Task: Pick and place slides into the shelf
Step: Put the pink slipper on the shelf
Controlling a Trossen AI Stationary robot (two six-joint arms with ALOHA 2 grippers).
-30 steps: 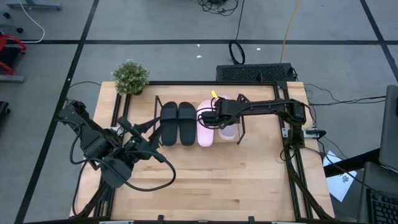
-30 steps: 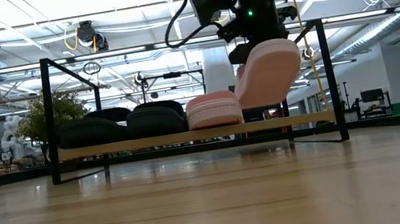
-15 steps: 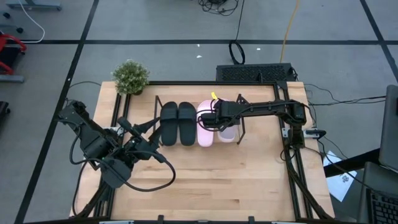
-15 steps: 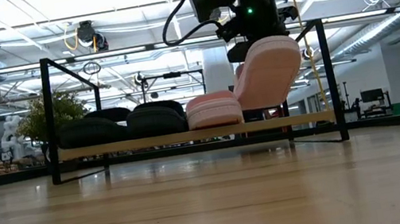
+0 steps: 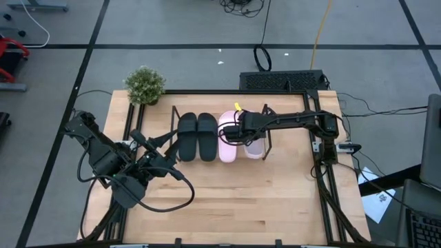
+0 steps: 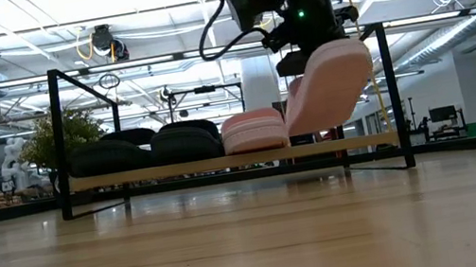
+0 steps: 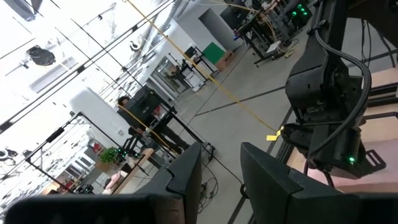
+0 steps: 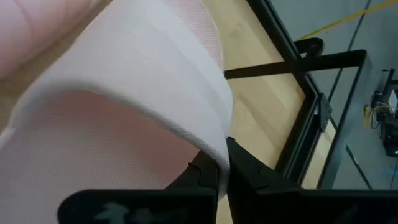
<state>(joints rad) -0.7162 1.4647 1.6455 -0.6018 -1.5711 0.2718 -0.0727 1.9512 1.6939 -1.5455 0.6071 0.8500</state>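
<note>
**Last pink slide held tilted over the rack's open end**

The pale wooden table [image 5: 234, 200] carries the low rectangular shelf of thin black metal rods [image 6: 61, 133] along its far side, beside a small green potted plant [image 5: 145, 85]. Three sandals already lie side by side on the shelf's base — a matte black pair of broad-strapped slides [image 5: 197, 136] and, touching them on the right, one light pink slide [image 5: 227, 145].

The second light pink slide [image 6: 326, 86] is off the base, tilted steeply, its lower end down near the shelf's floor just beside the seated pink one and its upper end raised toward the rack's right-hand post. It hangs directly under the right gripper [image 5: 239, 130], which reaches in from the table's right side over the shelf; the right wrist view shows the dark fingers [image 8: 239, 168] clamped on the edge of the pink strap.

The left gripper [image 5: 176, 142] waits raised at the table's left — its fingers [image 7: 273, 177] stand parted with nothing between them, well apart from the slides.
</note>
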